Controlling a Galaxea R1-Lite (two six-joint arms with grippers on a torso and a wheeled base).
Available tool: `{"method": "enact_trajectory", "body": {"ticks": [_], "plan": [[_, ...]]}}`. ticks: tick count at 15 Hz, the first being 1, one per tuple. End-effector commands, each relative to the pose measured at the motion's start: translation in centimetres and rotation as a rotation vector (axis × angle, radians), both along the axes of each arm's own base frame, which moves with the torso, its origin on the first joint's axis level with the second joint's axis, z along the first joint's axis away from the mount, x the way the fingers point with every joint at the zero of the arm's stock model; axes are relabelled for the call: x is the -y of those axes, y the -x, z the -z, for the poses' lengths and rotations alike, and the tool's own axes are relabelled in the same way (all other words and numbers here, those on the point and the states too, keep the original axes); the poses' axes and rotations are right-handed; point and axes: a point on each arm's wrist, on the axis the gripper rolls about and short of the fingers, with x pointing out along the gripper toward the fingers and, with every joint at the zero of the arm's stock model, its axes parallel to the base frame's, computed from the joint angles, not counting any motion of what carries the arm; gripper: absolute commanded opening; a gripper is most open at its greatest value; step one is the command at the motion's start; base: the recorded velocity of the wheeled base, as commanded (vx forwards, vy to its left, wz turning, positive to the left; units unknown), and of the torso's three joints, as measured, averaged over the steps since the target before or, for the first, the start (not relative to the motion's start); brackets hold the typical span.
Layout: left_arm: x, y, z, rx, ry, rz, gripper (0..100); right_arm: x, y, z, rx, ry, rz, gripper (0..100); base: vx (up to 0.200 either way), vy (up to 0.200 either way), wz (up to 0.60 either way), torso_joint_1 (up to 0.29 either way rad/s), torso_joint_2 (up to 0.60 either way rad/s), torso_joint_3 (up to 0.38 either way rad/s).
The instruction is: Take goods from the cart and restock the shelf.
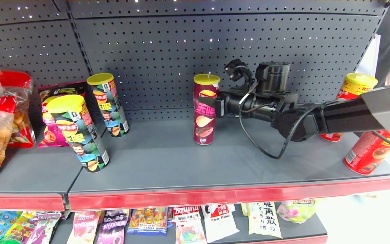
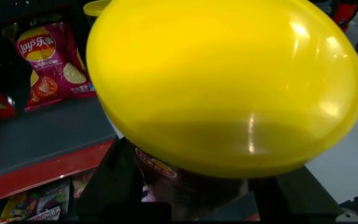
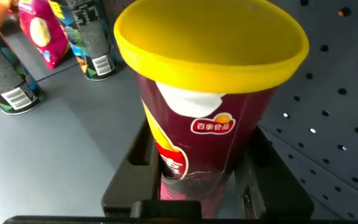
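A maroon can of chips is held upright on a grey shelf by the right gripper.

The right gripper's fingers are clamped on the can's sides, below its yellow lid. The can's base is set on the shelf, near the pegboard back wall. Two green cans are seen standing to its left and red cans to its right. A second can, also yellow-lidded, is gripped between the closed fingers of the left gripper, out in front of the shelf's red edge.
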Motion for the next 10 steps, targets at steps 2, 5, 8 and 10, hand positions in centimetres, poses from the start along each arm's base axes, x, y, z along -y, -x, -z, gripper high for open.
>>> {"method": "enact_trajectory", "body": {"ticks": [2,5,8,10], "plan": [[0.0,0.1,0.1,0.003,0.0,0.0,0,0.9,5.4,-3.8,0.04,-0.022,-0.046,0,0.0,0.0,0.0,0.0,0.0,0.0],[0.0,0.1,0.1,0.002,0.0,0.001,0,2.9,8.9,-3.2,0.002,0.008,-0.044,0,0.0,0.0,0.0,0.0,0.0,0.0],[0.0,0.1,0.2,0.003,0.0,0.006,0,3.8,10.9,-2.3,-0.021,0.039,-0.063,0,0.0,0.0,0.0,0.0,0.0,0.0],[0.0,0.1,0.1,0.002,0.0,0.006,0,4.0,11.3,-1.6,-0.002,0.081,-0.067,0,0.0,0.0,0.0,0.0,0.0,0.0]]}}
